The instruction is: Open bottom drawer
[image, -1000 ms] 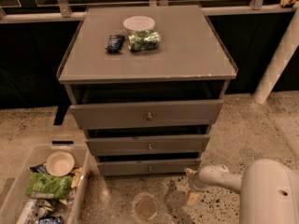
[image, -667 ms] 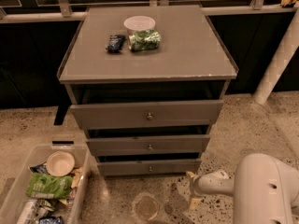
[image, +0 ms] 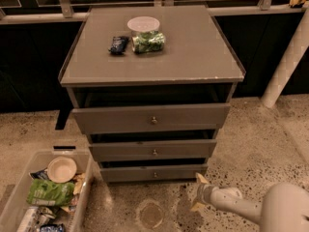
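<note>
Your bottom drawer [image: 130, 173]: matt grey wood, shiny metal knob [image: 155, 174]. Gripper [image: 198, 193], low beside its right end: smooth pale plastic.

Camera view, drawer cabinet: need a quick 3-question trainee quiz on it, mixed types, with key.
1. Fill in: ___ items sit on the cabinet top.
2. True or false: the gripper is closed on the bottom drawer's knob.
3. Where is the gripper? A. On the cabinet top. B. Low near the floor, by the bottom drawer's right end. C. Out of view.

Key: 1. three (lidded tub, green item, dark packet); 2. false, it is open and off the knob; 3. B.
</note>
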Robot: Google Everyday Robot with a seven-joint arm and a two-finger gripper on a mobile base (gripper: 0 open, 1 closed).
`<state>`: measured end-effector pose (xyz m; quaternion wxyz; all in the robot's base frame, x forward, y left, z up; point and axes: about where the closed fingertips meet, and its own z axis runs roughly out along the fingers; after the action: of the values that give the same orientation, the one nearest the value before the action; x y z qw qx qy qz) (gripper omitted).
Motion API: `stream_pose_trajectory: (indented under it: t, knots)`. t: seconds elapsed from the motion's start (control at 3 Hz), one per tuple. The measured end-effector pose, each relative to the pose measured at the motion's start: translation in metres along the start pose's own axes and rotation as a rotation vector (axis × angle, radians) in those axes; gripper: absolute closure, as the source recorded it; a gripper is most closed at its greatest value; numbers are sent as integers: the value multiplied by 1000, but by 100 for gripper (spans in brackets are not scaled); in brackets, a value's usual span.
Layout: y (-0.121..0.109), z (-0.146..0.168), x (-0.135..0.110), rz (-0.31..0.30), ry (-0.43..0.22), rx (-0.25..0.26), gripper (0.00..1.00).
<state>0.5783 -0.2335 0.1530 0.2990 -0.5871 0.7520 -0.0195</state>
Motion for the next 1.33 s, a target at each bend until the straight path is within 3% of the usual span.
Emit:
stream_pose_trajectory:
  t: [0.33, 0.67, 1.0, 1.33]
  knots:
    - [-12, -19, 25, 144, -45, 46, 0]
    - [-38, -39, 42, 274, -134, 99, 0]
    - [-66, -44, 21, 238, -187, 130, 0]
    - [-65, -44, 20, 236, -187, 129, 0]
